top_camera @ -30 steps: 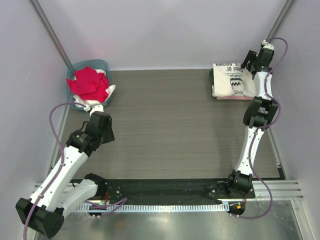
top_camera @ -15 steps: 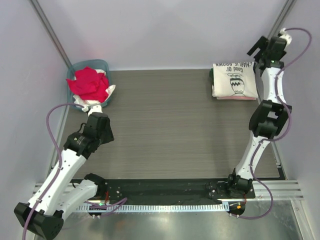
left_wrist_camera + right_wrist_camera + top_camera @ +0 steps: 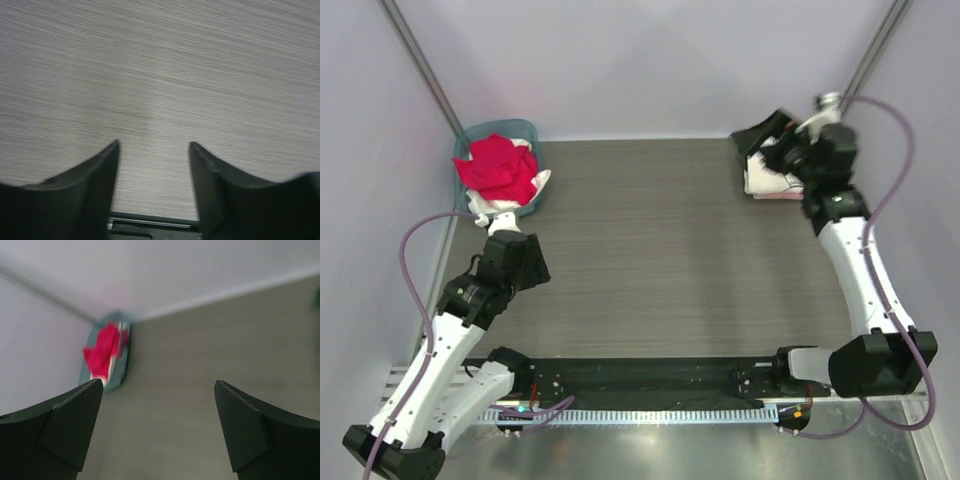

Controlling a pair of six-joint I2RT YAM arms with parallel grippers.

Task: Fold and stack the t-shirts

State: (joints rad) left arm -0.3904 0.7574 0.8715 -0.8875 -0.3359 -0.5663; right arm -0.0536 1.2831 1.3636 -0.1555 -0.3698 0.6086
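Note:
A crumpled red t-shirt lies on top of white cloth in the teal basket at the back left; it shows blurred as the red t-shirt in the right wrist view. At the back right sits a folded cream t-shirt on a pink one, mostly covered by my right gripper. That right gripper hovers above the stack, facing left, open and empty. My left gripper is open over bare table just in front of the basket, holding nothing.
The wood-grain table stretches between the basket and the stack. Grey walls close in the back and both sides. A black rail with the arm bases runs along the near edge.
My right arm has swung from the back-right corner leftward over the folded stack, its jaws spreading wide. The left arm has shifted slightly and its jaws have opened a little.

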